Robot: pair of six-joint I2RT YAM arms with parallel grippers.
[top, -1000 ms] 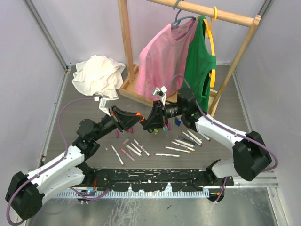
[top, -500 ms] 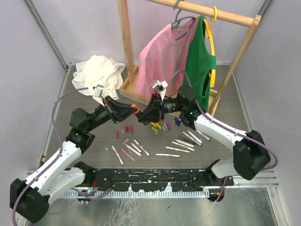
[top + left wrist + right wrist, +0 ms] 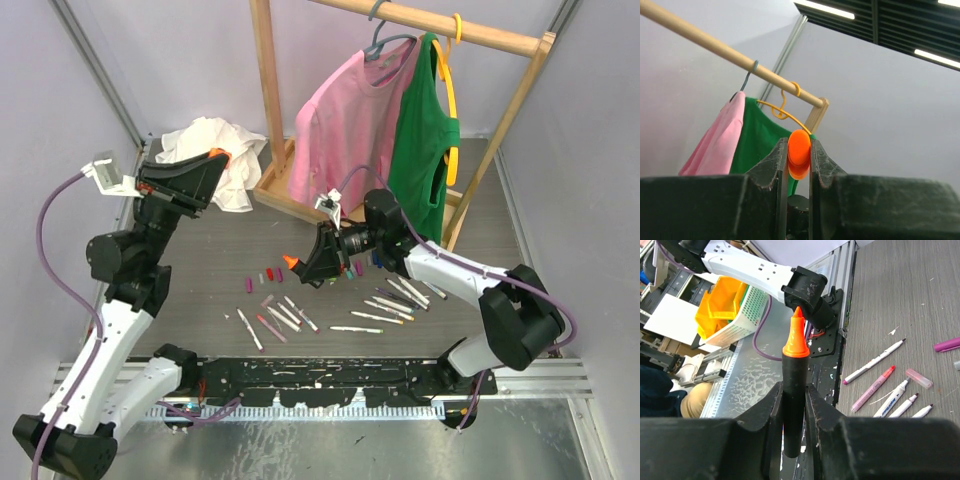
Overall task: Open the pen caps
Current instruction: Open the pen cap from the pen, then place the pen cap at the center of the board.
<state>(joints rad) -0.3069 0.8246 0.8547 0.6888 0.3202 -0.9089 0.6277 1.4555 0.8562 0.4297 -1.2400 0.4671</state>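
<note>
My left gripper (image 3: 220, 158) is raised high at the back left, shut on an orange pen cap (image 3: 217, 154). In the left wrist view the orange cap (image 3: 799, 152) sits pinched between the jaws of that gripper (image 3: 799, 159). My right gripper (image 3: 302, 266) hovers low over the middle of the table, shut on a stubby black marker (image 3: 794, 405) whose bare orange tip (image 3: 795, 337) points out past its fingers. Several slim white pens (image 3: 285, 316) lie on the table, and more pens (image 3: 400, 293) lie to the right. Small loose caps (image 3: 268, 276) lie in a row beside them.
A wooden clothes rack (image 3: 268, 100) stands at the back with a pink shirt (image 3: 345, 125) and a green top (image 3: 425, 140) on hangers. A crumpled white cloth (image 3: 205, 150) lies back left, close behind the left gripper. Metal rails (image 3: 330, 375) run along the near edge.
The orange cap has come off the black marker. My left arm swung up and far to the left with the cap. My right gripper stayed almost in place with the marker.
</note>
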